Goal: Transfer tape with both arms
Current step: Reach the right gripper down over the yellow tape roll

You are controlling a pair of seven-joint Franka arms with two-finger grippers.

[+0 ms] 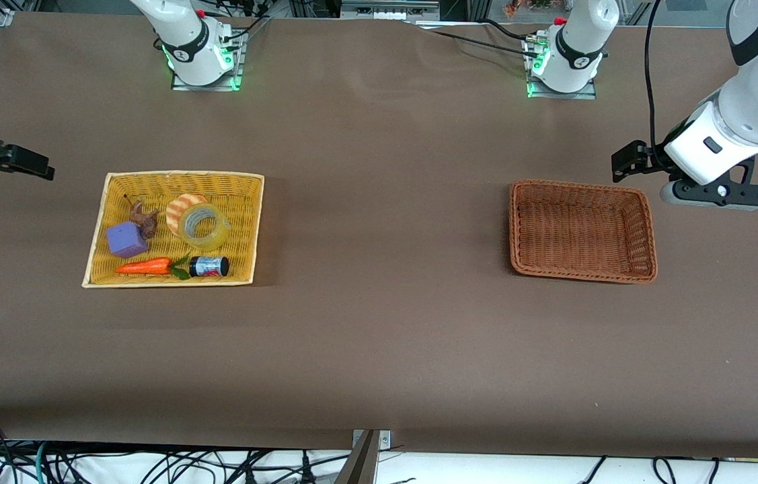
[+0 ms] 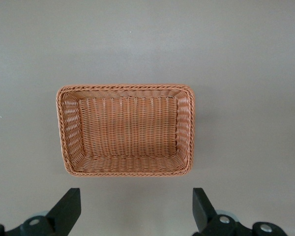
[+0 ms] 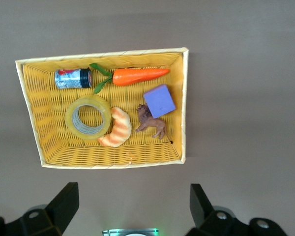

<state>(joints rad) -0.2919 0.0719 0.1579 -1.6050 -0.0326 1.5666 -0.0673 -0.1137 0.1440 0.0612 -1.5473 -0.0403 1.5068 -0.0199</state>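
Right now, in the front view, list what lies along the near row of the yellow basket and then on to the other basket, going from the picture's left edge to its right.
Carrot → small dark jar → bare table → empty brown basket.

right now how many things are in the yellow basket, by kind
tape: 1
croissant toy: 1
carrot toy: 1
purple block: 1
brown animal figure: 1
small dark jar: 1
total: 6
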